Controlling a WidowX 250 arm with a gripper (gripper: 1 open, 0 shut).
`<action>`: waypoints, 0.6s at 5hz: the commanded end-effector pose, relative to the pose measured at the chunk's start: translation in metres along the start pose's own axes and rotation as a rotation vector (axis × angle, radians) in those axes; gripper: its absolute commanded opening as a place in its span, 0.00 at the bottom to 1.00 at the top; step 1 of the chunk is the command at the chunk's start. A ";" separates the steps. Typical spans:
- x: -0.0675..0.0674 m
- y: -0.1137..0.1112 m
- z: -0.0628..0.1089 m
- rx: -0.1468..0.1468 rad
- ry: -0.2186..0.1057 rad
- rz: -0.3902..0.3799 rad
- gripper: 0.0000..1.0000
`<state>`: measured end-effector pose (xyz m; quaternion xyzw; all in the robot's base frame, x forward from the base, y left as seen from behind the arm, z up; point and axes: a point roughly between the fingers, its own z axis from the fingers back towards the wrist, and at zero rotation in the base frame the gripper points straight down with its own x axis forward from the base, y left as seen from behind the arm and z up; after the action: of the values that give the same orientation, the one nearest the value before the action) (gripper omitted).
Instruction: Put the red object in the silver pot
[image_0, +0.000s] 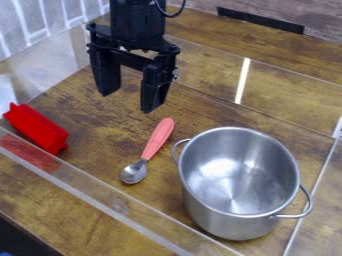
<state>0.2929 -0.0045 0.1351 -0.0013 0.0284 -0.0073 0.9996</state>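
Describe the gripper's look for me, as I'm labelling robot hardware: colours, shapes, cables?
The gripper is matte black, with two broad, blocky fingers under a wide, angular crossbar. The part of the arm above it is black too, a stout upright body with a thin dark cable looping at its upper right. No lettering is readable at this size.

Setting: reads as a lab or workshop bench; exact room type cannot be told. Evidence: a black robot arm reaches over a wood-grain bench. Clear panel with a strip along its edge at the near left. White tape line on the wood. Kitchen items, a steel pot and a spoon, lie on the bench.
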 end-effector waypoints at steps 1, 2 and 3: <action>-0.005 0.001 -0.019 -0.009 0.035 -0.010 1.00; -0.013 0.038 -0.033 0.006 0.011 -0.085 1.00; -0.021 0.087 -0.040 0.031 -0.024 -0.117 1.00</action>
<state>0.2675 0.0823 0.0801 0.0038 0.0443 -0.0630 0.9970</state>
